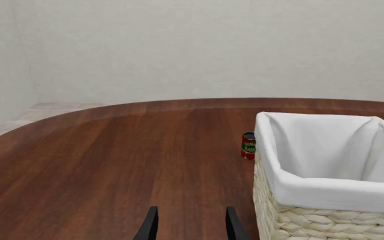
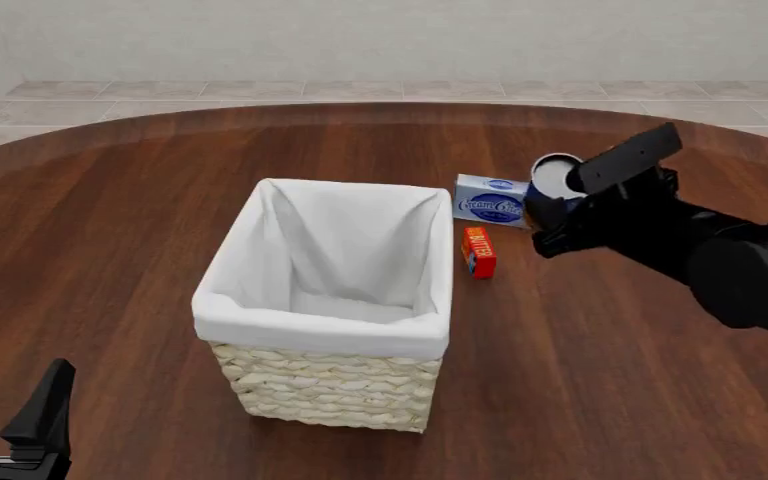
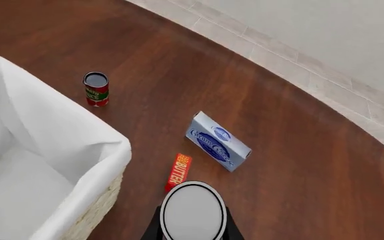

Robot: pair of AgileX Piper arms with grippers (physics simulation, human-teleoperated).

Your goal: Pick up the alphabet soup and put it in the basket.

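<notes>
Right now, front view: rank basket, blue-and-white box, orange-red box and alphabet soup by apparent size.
1. basket
2. blue-and-white box
3. orange-red box
Unranked: alphabet soup. The right gripper holding it hides much of it, so its apparent size against the two boxes is unsure.

Basket centre-left of the front frame, small items to its right.
Large square woven cream wicker basket (image 2: 324, 385) on round brown wooden table (image 2: 598, 380); small orange-red box (image 2: 479, 251) just right of its rim, blue-and-white rectangular box (image 2: 491, 200) above that, small cylindrical dark blue can (image 2: 554, 172) right of it. Small red can (image 3: 96, 89) upper left of the right wrist frame, near the basket.
</notes>
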